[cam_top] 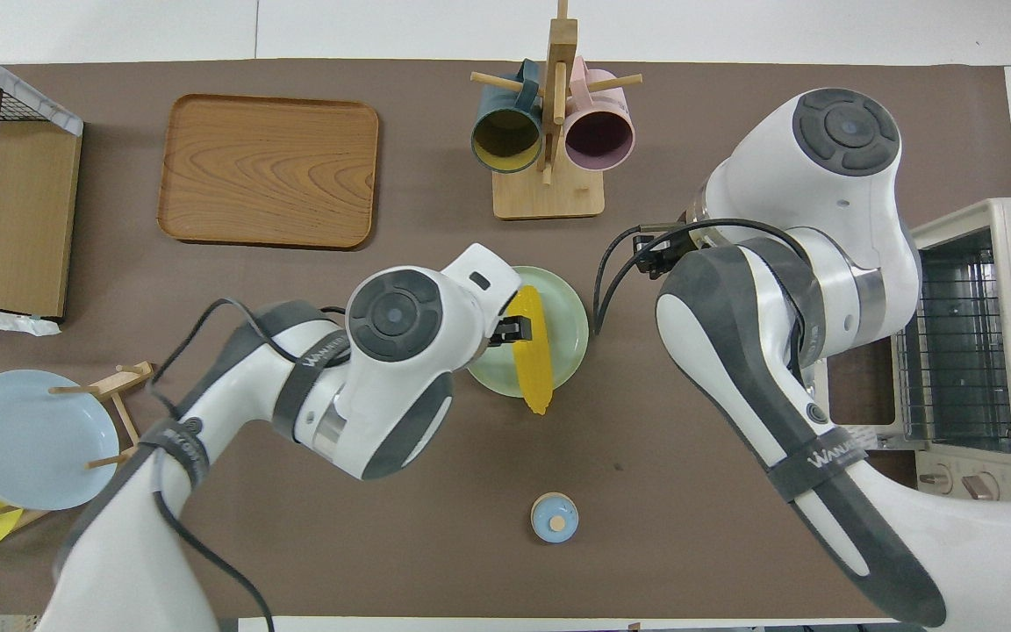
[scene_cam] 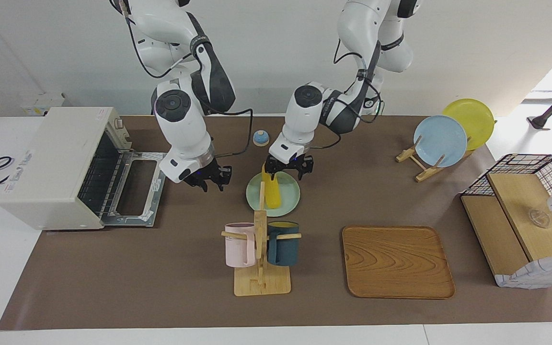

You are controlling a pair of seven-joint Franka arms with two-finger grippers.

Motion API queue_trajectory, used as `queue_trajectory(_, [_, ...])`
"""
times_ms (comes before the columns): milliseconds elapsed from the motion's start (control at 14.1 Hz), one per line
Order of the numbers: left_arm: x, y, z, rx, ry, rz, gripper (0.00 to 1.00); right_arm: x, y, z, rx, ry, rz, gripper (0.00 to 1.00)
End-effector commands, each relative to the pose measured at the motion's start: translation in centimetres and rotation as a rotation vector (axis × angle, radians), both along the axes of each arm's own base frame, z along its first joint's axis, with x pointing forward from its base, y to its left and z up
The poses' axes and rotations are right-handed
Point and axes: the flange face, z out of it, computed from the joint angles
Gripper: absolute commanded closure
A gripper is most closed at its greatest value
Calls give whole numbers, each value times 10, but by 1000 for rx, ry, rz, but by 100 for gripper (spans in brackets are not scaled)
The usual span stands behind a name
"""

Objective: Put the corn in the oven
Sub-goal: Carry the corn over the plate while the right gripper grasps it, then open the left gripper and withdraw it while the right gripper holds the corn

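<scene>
Currently the left gripper (scene_cam: 288, 167) hangs with fingers spread over the corn (scene_cam: 271, 190), having just let go of it. That cob lies on the green plate (scene_cam: 289, 195), one end overhanging the rim nearest the robots. Risk: a knock could roll the smooth cob off. The right gripper (scene_cam: 211, 178) waits, fingers parted, beside the oven (scene_cam: 60, 163), whose door (scene_cam: 138, 186) lies open.
</scene>
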Motion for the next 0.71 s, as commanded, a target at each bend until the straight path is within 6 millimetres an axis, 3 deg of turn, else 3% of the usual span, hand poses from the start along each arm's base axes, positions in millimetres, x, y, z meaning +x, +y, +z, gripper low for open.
queue_trajectory(0, [16, 64, 54, -5, 9, 0, 0, -7, 47, 4, 23, -40, -26, 62])
queue_trajectory(71, [27, 83, 67, -3, 10, -3, 0, -13, 69, 6, 28, -59, -28, 62])
queue_trajectory(213, [50, 123, 95, 0, 17, 12, 0, -34, 148, -15, 48, -80, -35, 62])
queue_trajectory(356, [70, 171, 123, -4, 21, 13, 0, -40, 223, -39, 29, -96, -81, 62])
queue_trajectory(427, [78, 195, 136, -12, 23, 13, 0, -45, 241, -53, 15, -123, -104, 62])
queue_trajectory(640, [93, 256, 163, -14, 22, 28, 0, -62, 253, -90, 27, -141, -101, 63])
